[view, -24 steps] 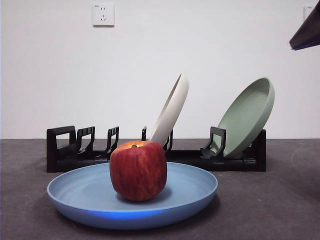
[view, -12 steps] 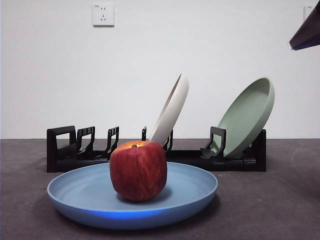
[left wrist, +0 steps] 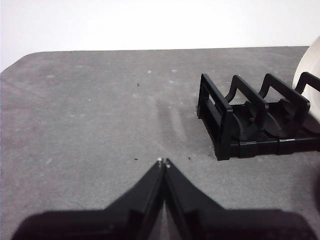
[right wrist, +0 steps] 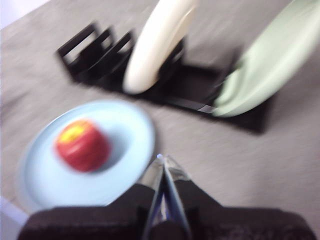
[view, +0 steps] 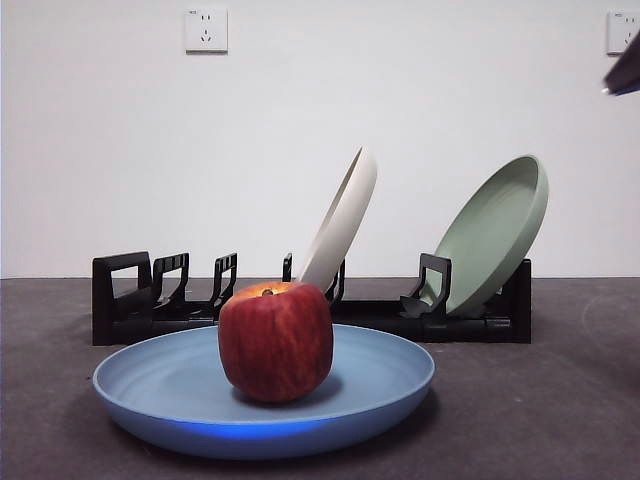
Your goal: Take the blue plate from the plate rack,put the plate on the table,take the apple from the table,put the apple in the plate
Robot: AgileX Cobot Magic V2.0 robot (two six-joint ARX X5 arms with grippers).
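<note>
The red apple (view: 276, 340) sits in the blue plate (view: 170, 385), which lies flat on the dark grey table (view: 560, 400) in front of the black plate rack (view: 130, 300). In the blurred right wrist view the apple (right wrist: 82, 144) lies in the blue plate (right wrist: 130, 135), with my right gripper (right wrist: 162, 159) shut and empty, high above and beside the plate. My left gripper (left wrist: 163, 162) is shut and empty over bare table near the rack's handle end (left wrist: 220, 125). A dark arm tip (view: 625, 72) shows at the top right corner of the front view.
A cream-white plate (view: 342, 220) and a pale green plate (view: 495, 235) stand tilted in the rack. Both also show in the right wrist view, cream (right wrist: 155, 45) and green (right wrist: 270, 70). A wall socket (view: 206, 30) is on the white wall.
The dark arm tip at the top right corner has drawn further up and out of the front view. Apple, plate and rack have not moved.
</note>
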